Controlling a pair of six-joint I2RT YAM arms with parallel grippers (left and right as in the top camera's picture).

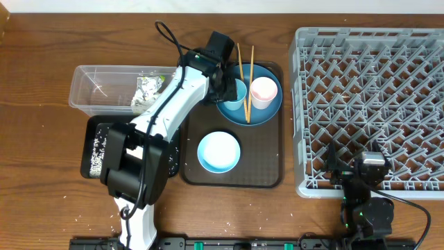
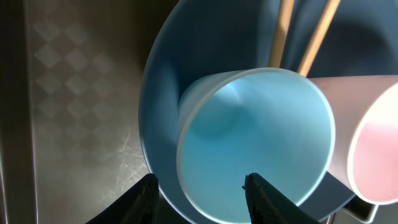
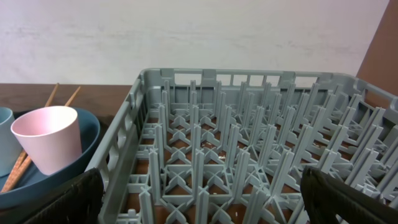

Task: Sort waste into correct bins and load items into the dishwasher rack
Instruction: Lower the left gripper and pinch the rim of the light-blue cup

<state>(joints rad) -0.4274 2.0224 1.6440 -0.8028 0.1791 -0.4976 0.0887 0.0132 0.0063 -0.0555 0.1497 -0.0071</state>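
Table point(image 1: 41, 173): rack point(image 1: 374, 90), tub point(image 1: 83, 70), black bin point(image 1: 94, 149), tray point(image 1: 260, 160)

Dark brown serving tray point(image 1: 265, 156) flat at ctr of wooden table point(image 1: 41, 173), approx. square to it. White wall point(image 3: 186, 31) at far side.

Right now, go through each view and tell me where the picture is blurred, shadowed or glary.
Overhead: sharp and evenly lit, the large grey plastic lattice rack crisp. Left wrist: very close, the light blue cup soft at its rim, the left gripper a dark silhouette, a pale sheen on the dark brown serving tray. Right wrist: rack pegs clear, the right gripper blurred in the lower corners.
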